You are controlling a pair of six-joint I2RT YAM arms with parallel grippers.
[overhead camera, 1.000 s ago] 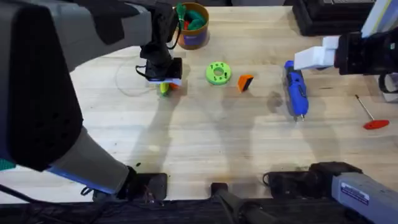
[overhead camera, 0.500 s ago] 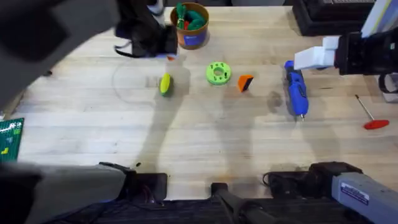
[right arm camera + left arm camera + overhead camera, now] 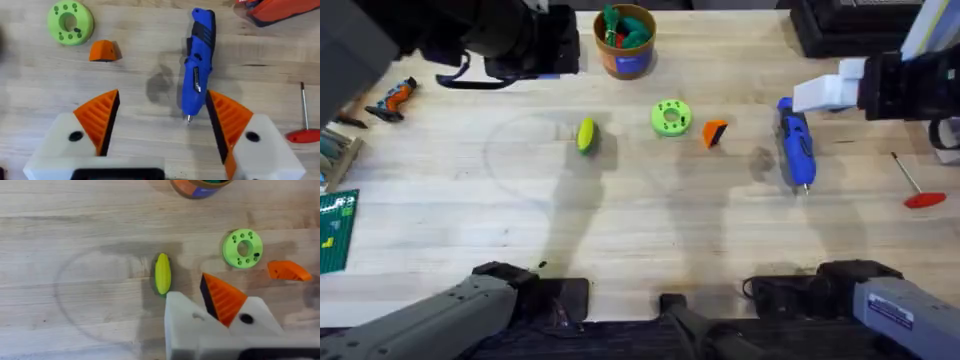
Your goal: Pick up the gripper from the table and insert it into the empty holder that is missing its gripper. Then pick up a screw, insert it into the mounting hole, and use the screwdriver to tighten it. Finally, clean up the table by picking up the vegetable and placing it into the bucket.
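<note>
The bucket (image 3: 201,187) is cut by the left wrist view's edge, only its near wall, near rim and a bit of the green contents showing. The left arm (image 3: 490,35) rises dark and blurred in the overhead view, hiding its fingers. The red-handled rod (image 3: 304,120) has its handle cut by the edge in the right wrist view

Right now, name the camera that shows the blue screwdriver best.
The right wrist view: the screwdriver lies full length on the table beyond the right gripper, its metal bit plain. The overhead view shows it smaller, its far end by that gripper's white finger base.
</note>
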